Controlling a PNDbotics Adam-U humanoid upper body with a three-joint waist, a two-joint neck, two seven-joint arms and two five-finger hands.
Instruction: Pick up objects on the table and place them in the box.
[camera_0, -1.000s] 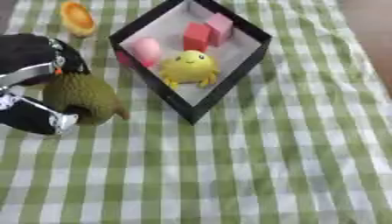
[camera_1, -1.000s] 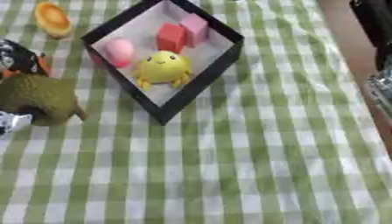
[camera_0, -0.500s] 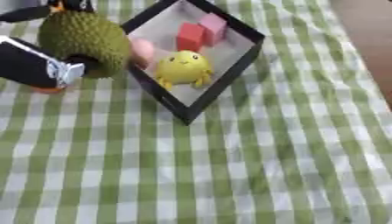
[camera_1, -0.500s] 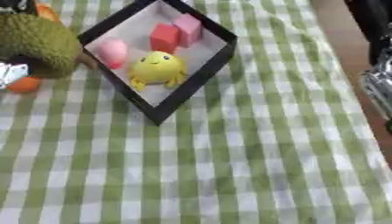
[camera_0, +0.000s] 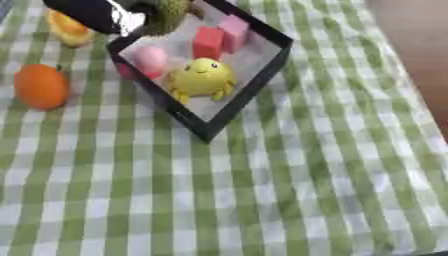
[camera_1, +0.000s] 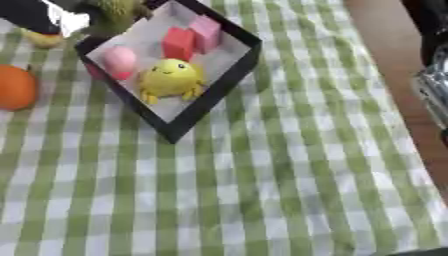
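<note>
Left hand (camera_0: 92, 12) clamped on green fruit (camera_0: 166, 12) over box (camera_0: 229, 116) far corner: lower past rim, clear of pink block (camera_0: 234, 31), then release inside.

One black box (camera_0: 229, 117) sits on one green-checked tablecloth (camera_0: 289, 190). Inside it lie one yellow round toy with a face (camera_0: 202, 76), one pink egg-shaped thing (camera_0: 150, 59), one red block (camera_0: 209, 42) and one pink block (camera_0: 234, 27). One spiky green fruit (camera_0: 166, 12) is at its far corner. Outside lie one orange fruit (camera_0: 40, 86) and one yellow-orange thing (camera_0: 68, 28).
</note>
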